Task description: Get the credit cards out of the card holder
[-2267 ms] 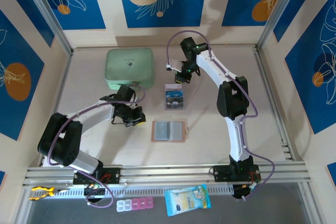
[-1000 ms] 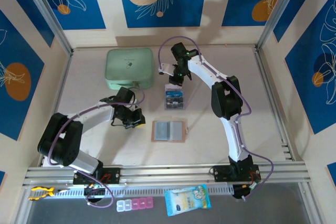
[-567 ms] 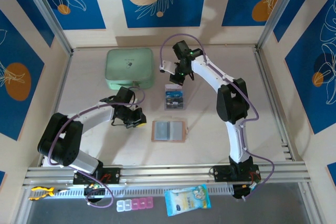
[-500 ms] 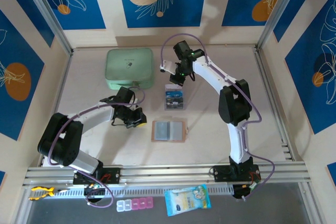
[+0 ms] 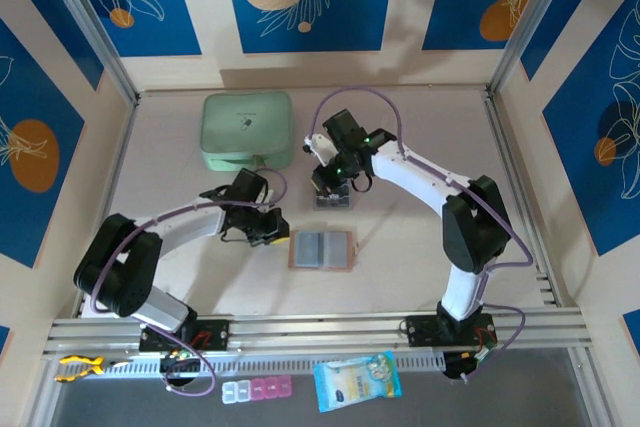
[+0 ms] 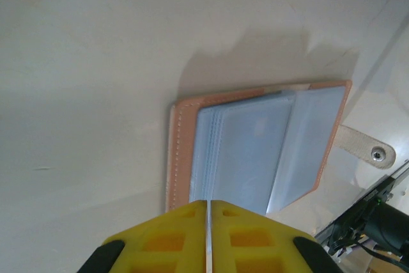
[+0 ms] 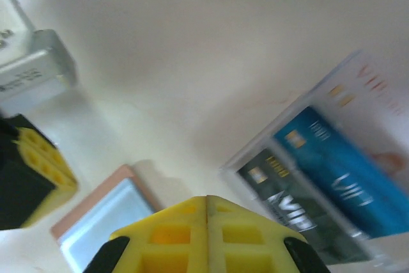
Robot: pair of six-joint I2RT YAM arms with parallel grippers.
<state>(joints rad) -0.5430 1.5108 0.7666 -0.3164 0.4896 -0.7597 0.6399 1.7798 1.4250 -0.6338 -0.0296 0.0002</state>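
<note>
The card holder [image 5: 322,249] lies open and flat on the table, salmon-pink rim around grey pockets [image 6: 255,151], its snap tab [image 6: 367,148] sticking out. No card shows in the pockets. My left gripper [image 5: 274,235] is shut and low, just off the holder's left edge; in the left wrist view its fingers [image 6: 206,206] point at the pockets. The credit cards [image 7: 345,171], one blue and one dark, lie in a clear plastic box [image 5: 335,197]. My right gripper [image 5: 330,179] hangs shut over that box, its fingers [image 7: 206,201] holding nothing.
A mint-green zip case [image 5: 247,130] sits at the back left. On the front rail lie a pill organiser [image 5: 258,390], a blue packet [image 5: 357,380] and a yellow-handled tool [image 5: 80,365]. The right of the table is bare.
My right arm swung from the back of the table forward, over the clear box. My left gripper slid right, up to the card holder's edge. Both stayed shut.
</note>
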